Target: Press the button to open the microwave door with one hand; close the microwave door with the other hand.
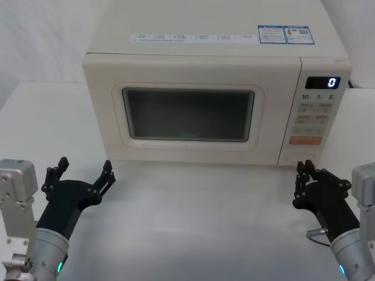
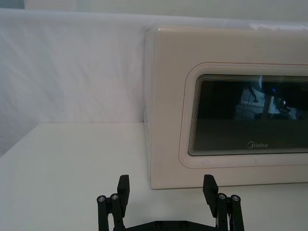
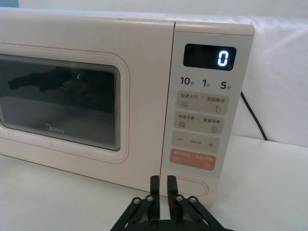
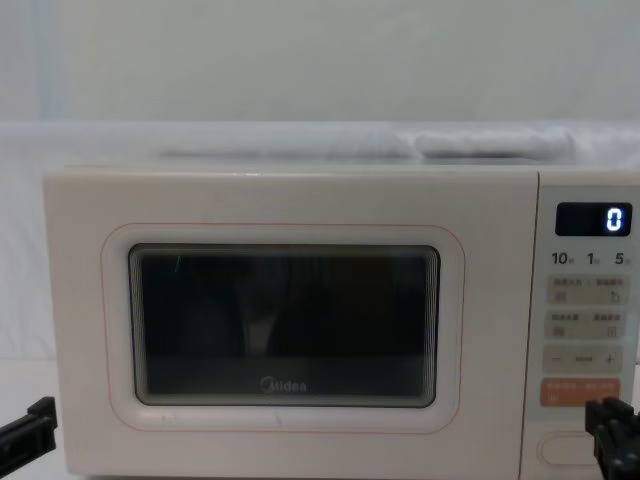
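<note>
The microwave door (image 1: 187, 111) is sitting flush and closed on the white table (image 1: 193, 222), its cream panel framing a dark rounded window with a thin pink outline and grey Midea logo. The left gripper (image 1: 85, 175) is hovering before its left corner, fingers spread; the right gripper (image 1: 303, 182), fingers together, is facing the oval button (image 3: 192, 187).

Smooth cream plastic microwave door (image 1: 187, 105) with glossy dark window, on a matt white table (image 1: 193, 228)

Bare table (image 1: 193, 222) before shut microwave door (image 1: 187, 111); control panel (image 1: 313, 117) unobstructed.
</note>
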Robot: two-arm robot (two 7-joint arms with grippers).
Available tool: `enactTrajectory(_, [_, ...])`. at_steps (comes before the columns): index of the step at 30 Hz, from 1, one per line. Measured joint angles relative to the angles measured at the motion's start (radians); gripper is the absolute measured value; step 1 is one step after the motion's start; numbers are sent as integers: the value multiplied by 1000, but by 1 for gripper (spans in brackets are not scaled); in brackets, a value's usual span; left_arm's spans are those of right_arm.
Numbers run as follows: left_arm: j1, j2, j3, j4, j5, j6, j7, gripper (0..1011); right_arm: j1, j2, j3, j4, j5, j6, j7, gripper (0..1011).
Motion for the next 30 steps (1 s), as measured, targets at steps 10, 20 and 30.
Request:
enactTrajectory(10, [0, 0, 0, 0, 0, 0, 0, 1001, 0, 0, 0, 0, 0, 0, 0, 0])
enactTrajectory(20, [0, 0, 0, 0, 0, 0, 0, 1001, -1, -2, 3, -1, 0, 2, 4, 0])
enactTrajectory(30, [0, 0, 0, 0, 0, 0, 0, 1001, -5, -28, 45, -14, 49, 56, 65, 0])
